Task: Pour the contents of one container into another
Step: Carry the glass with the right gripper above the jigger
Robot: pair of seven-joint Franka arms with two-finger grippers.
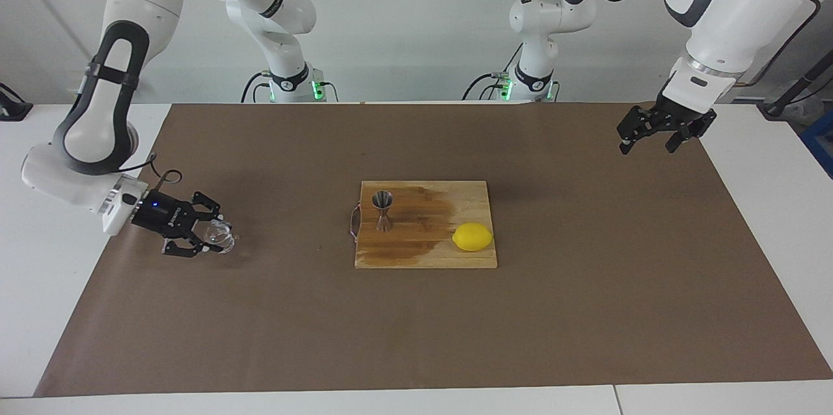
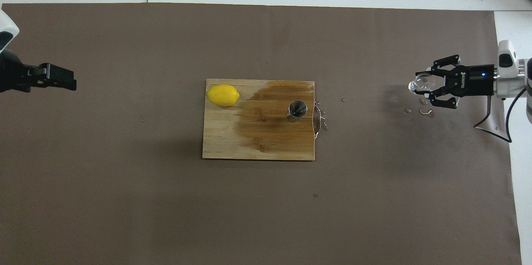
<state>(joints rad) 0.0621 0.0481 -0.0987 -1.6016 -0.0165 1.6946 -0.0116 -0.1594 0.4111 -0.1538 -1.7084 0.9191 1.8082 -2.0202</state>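
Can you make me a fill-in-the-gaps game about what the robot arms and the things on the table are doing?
1. The right gripper has its fingers shut on the clear glass ____.
2. The steel jigger stands upright on the wooden ____.
3. The yellow fruit lying on that same board is a ____.
4. The left gripper waits in the air, holding ____.

Missing words: cup; board; lemon; nothing
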